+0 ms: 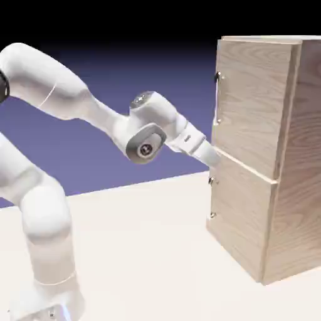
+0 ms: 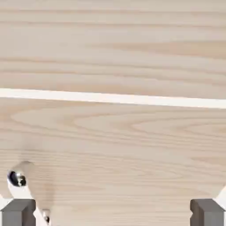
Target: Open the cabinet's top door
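Facing cabinet (image 1: pixel 263 150), open hand (image 2: pixel 112 214) near lower panel handle (image 2: pixel 16 178).

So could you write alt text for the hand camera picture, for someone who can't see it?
Light wood grain of the cabinet fills the frame, crossed by a pale horizontal seam between two panels. A white bar handle with shiny metal mounts sits at lower left. The two grey fingertips of the open gripper poke up at the bottom corners, nothing between them.

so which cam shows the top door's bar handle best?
Exterior view: the top door shows whole, its slim bar handle clear at the edge facing the arm. The hand view shows wood grain, a pale seam and only part of a bar handle.
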Controlling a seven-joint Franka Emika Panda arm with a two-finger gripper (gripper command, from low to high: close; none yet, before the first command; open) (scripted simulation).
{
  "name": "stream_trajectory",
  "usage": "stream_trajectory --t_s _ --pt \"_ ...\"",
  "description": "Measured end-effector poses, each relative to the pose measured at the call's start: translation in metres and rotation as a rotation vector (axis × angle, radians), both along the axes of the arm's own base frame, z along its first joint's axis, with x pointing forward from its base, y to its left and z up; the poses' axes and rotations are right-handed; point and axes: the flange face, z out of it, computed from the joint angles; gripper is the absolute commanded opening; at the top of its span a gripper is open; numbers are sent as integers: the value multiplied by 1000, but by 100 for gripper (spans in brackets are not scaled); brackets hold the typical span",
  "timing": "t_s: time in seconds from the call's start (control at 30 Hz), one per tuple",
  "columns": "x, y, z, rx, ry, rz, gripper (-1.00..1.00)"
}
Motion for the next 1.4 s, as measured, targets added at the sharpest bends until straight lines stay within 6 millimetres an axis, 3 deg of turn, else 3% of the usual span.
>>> stream_trajectory --t_s 0.37,0.7,1.03,1.4 --pt "-3 -18 54 442 -142 -365 0" --pt "-13 -19 89 876 -260 -626 0" --pt "-22 -5 109 1333 -343 -819 0" --pt "-23 27 112 1853 -367 -963 0"
